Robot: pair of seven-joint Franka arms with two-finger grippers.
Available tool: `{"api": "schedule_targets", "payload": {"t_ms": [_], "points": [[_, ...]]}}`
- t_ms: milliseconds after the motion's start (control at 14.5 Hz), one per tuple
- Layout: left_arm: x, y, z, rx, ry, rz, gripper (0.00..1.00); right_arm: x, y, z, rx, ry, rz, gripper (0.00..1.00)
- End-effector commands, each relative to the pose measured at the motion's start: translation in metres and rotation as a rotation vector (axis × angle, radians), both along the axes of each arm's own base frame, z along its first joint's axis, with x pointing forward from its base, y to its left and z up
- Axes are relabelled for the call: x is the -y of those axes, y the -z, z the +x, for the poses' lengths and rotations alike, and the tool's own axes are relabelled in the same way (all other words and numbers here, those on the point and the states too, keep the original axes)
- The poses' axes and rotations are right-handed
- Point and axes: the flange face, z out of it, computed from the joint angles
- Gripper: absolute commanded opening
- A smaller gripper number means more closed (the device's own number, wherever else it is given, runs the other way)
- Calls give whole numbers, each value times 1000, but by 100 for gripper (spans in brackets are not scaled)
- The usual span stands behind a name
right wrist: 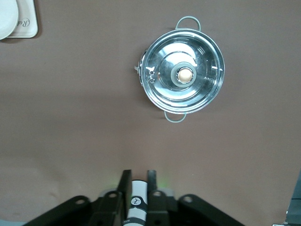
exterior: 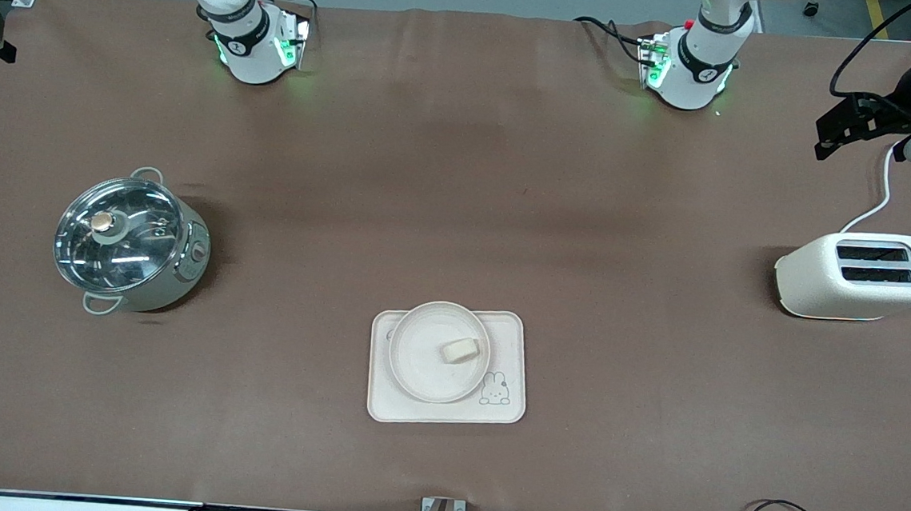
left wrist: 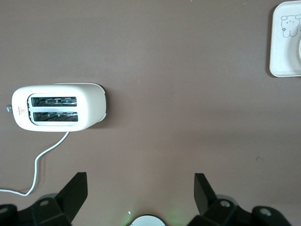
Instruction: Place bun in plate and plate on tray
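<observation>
The bun [exterior: 460, 350] lies in the round plate [exterior: 416, 365]. The plate sits on the rabbit tray [exterior: 506, 339], near the front camera at mid table. A corner of the tray shows in the left wrist view [left wrist: 282, 61] and in the right wrist view [right wrist: 28, 23], where the plate's rim [right wrist: 7, 19] also shows. My left gripper [left wrist: 139, 175] is open and empty, high over the bare table near its arm's base. My right gripper [right wrist: 138, 172] is slightly open and empty, high over its own base. Both arms wait, well away from the tray.
A white toaster [exterior: 859, 276] with a cord stands toward the left arm's end; it also shows in the left wrist view [left wrist: 59, 107]. A lidded steel pot [exterior: 129, 239] stands toward the right arm's end, also in the right wrist view [right wrist: 183, 75].
</observation>
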Motion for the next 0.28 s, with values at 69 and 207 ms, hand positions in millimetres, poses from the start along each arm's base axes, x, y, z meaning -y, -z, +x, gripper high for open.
{"api": "schedule_targets", "payload": {"t_ms": [69,207], "points": [[-1,-4,1,3,14,-12,100,1,1,-4,5,-9,-14,0],[-1,-4,1,3,14,-14,100,1,0,-3,8,-10,-14,0]]}}
